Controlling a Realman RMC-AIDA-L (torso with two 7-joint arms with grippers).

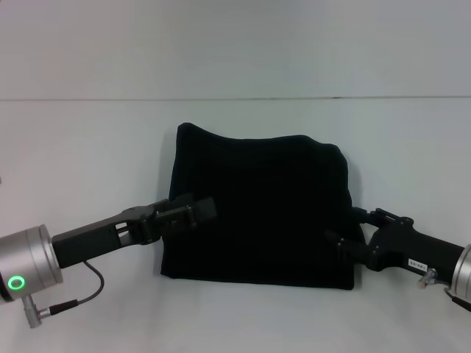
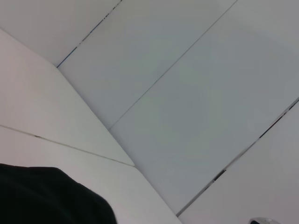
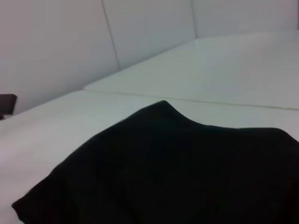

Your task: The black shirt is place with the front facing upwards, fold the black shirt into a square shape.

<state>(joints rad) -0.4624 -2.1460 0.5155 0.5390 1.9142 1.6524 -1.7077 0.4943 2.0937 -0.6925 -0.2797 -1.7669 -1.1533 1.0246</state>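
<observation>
- Nearest you in the head view: the left arm's silver wrist cuff with its green ring light, low at the left edge, and a thin cable looped below it.
- Largest thing: the white table, bare around the work, with a pale wall behind it.
- The black shirt lies mid-table, already folded into a compact, roughly square block. No sleeves stick out, and no lettering or neck label shows on the side facing up.
- Long axis: you'd call it slightly wider than deep, running left-right across the table. The near edge is fairly straight, the far edge wavy, with the far-left corner poking up into a peak. The right edge bulges near the far-right corner.
- Left gripper sits over the shirt's left edge, about mid-height, arm reaching in from the left. Black on black, so you cannot tell whether its fingers are spread or pinching cloth.
- Right gripper is at the shirt's right edge toward the near corner, touching or just beside the cloth. This one is open.
- The right wrist view shows the shirt as a low black mound close in; the left wrist view catches only a corner of it.
- Step, as a judgement: the folding looks nearly finished; this reads as a final tidy at both side edges.
- Next move calls for: move the open right gripper in to the shirt's near edge without dragging the layers, and maybe press flat the raised far-left corner.
</observation>
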